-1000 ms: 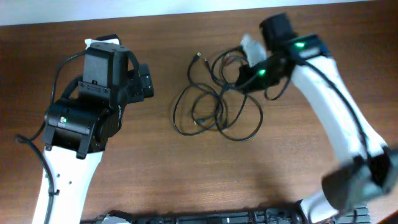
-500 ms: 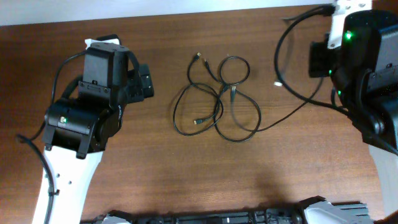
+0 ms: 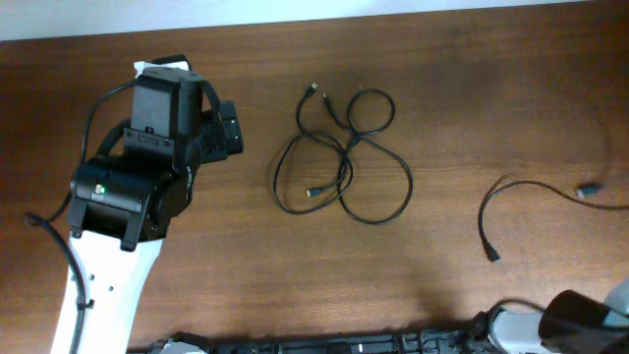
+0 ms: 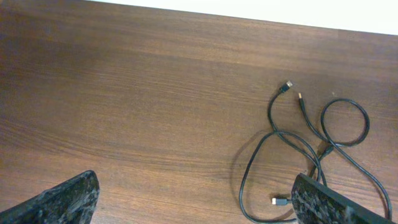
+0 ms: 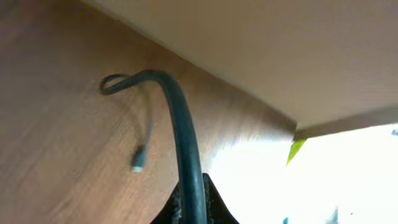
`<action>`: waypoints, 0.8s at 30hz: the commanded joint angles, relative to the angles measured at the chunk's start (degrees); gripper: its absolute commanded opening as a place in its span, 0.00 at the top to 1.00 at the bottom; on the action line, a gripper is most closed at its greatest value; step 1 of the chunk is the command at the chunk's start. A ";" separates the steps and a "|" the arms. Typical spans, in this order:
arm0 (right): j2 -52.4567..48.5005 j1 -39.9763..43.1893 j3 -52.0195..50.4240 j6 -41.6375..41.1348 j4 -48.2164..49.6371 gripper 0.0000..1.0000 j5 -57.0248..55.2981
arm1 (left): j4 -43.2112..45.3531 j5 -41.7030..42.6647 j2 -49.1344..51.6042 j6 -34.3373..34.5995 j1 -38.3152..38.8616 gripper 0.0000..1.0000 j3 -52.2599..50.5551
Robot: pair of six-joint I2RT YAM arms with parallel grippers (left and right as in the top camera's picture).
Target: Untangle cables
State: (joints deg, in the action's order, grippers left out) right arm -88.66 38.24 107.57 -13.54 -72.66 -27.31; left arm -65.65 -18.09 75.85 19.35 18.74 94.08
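Observation:
Two black cables point(image 3: 344, 162) lie in loose crossing loops at the table's middle, with small plug ends; they also show in the left wrist view point(image 4: 311, 149). A third black cable point(image 3: 521, 192) is apart from them at the right, its plug end near the front. My left gripper point(image 3: 228, 126) is open and empty, left of the loops; its fingers frame the wrist view point(image 4: 199, 205). My right gripper point(image 5: 193, 208) is shut on the separated cable point(image 5: 180, 124), which arcs away above the table to its plug point(image 5: 138, 163).
The brown wooden table point(image 3: 442, 79) ends at a white far edge. My right arm's base point(image 3: 580, 320) shows at the bottom right corner. In the right wrist view the table's edge point(image 5: 205, 155) and a bright area beyond it are close.
My right arm pulled one cable out of the tangle and swung off to the right with it. The remaining loops lie more open. The left arm has not moved.

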 commanded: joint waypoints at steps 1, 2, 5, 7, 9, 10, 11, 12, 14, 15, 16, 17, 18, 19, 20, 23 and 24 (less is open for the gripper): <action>-1.77 10.84 0.59 -2.45 0.50 0.96 17.59 | 0.00 -0.79 -0.61 0.76 0.00 0.01 0.63; -2.19 13.20 0.59 -2.45 0.81 0.96 21.68 | 0.00 -0.79 -0.61 0.76 0.00 0.01 0.63; -3.41 20.87 0.59 -2.45 1.57 0.96 32.68 | 0.00 -0.79 -0.61 0.76 0.00 0.01 0.63; -3.85 25.29 0.59 -4.00 1.57 0.96 37.27 | 0.00 -0.79 -0.61 0.76 0.00 0.01 0.63; -3.87 28.41 0.59 -7.15 1.62 0.96 39.08 | 0.00 -0.79 -0.61 0.76 0.00 0.01 0.63; -3.87 29.29 0.59 -7.63 1.62 0.96 39.39 | 0.00 -0.79 -0.61 0.76 0.00 0.01 0.63; -3.87 30.29 0.59 -8.02 1.62 0.96 39.54 | 0.00 -0.79 -0.61 0.76 0.00 0.01 0.63; -3.87 30.64 0.59 -8.02 1.62 0.96 39.56 | 0.00 -0.79 -0.61 0.76 0.00 0.01 0.63; -3.98 30.84 0.59 -8.00 1.95 0.96 39.52 | -0.02 -0.79 -0.61 0.76 0.00 0.01 0.63; -4.09 30.84 0.52 -8.00 2.05 0.96 39.52 | -0.02 -0.79 -0.61 0.76 0.00 0.01 0.63; -4.22 30.84 0.31 -8.00 2.21 0.96 39.52 | 0.00 -0.79 -0.61 0.76 0.00 0.01 0.63; -4.57 30.84 0.11 -8.00 2.19 0.96 39.50 | -0.02 -0.79 -0.61 0.76 0.00 0.01 0.63; -4.87 30.84 -0.39 -8.00 2.25 0.96 39.50 | 0.00 -0.79 -0.61 0.76 0.00 0.01 0.63; -5.29 30.84 -0.96 -8.00 2.40 0.96 39.52 | -0.02 -0.79 -0.61 0.76 0.00 0.01 0.63; -5.68 30.84 -1.44 -8.00 2.45 0.96 39.52 | -0.02 -0.79 -0.61 0.76 0.00 0.01 0.63; -7.32 30.77 -1.62 -7.98 1.92 0.67 39.56 | -0.02 -0.79 -0.61 0.76 0.00 0.01 0.63; -7.87 30.77 -1.64 -7.98 1.60 0.28 39.56 | -0.02 -0.79 -0.61 0.76 0.00 0.01 0.63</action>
State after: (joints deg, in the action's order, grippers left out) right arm -95.55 68.88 106.41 -21.19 -70.50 11.90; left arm -65.60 -18.09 75.85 19.35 18.74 94.08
